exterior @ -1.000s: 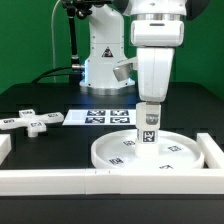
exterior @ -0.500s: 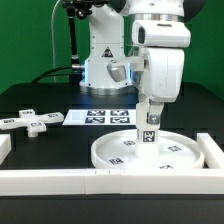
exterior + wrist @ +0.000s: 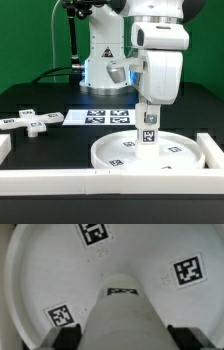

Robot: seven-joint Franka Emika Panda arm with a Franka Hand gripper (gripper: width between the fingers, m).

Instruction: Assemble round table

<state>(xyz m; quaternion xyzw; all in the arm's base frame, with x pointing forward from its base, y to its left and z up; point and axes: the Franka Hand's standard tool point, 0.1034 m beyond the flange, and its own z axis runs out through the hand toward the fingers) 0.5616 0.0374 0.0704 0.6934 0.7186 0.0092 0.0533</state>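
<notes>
a black counter (image 3: 50, 150) stretches before a green backdrop (image 3: 25, 40). the marker board (image 3: 100, 118) lies flat on it near the middle, tags facing up. a long white border bar (image 3: 100, 180) runs along the near edge, and another (image 3: 212, 150) meets it at the exterior view's right, making a corner.

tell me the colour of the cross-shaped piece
The cross-shaped piece is white with black-and-white square tags on it, shown best in the exterior view.

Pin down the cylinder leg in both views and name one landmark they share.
Exterior view: the cylinder leg stands upright on the large disc, toward the exterior view's right.
Wrist view: the cylinder leg fills the middle, with the large disc behind it.
Shared landmark: the tagged large disc.
</notes>
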